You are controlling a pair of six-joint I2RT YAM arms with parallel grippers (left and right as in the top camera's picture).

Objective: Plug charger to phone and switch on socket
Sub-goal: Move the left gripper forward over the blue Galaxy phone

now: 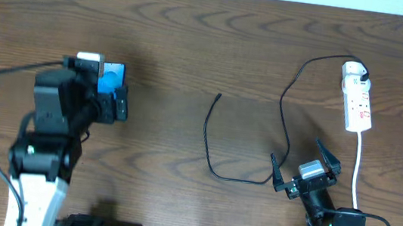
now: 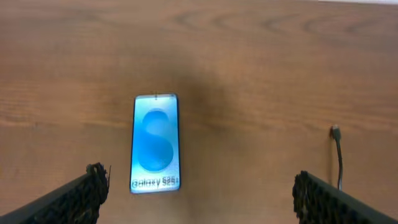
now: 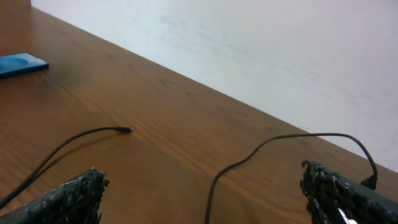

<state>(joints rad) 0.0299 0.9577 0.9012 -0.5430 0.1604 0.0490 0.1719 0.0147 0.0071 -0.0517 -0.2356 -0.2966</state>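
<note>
The phone point(image 2: 155, 143) lies flat on the table with its light blue screen up, and shows "Galaxy S25". My left gripper point(image 2: 202, 196) is open above it, with the phone nearer its left finger. From overhead the left gripper point(image 1: 107, 88) partly hides the phone point(image 1: 115, 73). The charger point(image 1: 288, 100) is a thin black cable that runs from the adapter in loops to its plug tip point(image 1: 218, 96) at mid-table. The tip also shows in the left wrist view point(image 2: 336, 132) and the right wrist view point(image 3: 124, 130). My right gripper point(image 1: 301, 161) is open and empty by the cable's loop point(image 3: 214, 186). The socket point(image 1: 359, 104) lies at the far right.
The socket's white adapter point(image 1: 354, 69) sits at its far end, and its thick white cord point(image 1: 359, 169) runs toward the front edge past my right arm. A pale wall point(image 3: 280, 50) stands behind the table's far edge.
</note>
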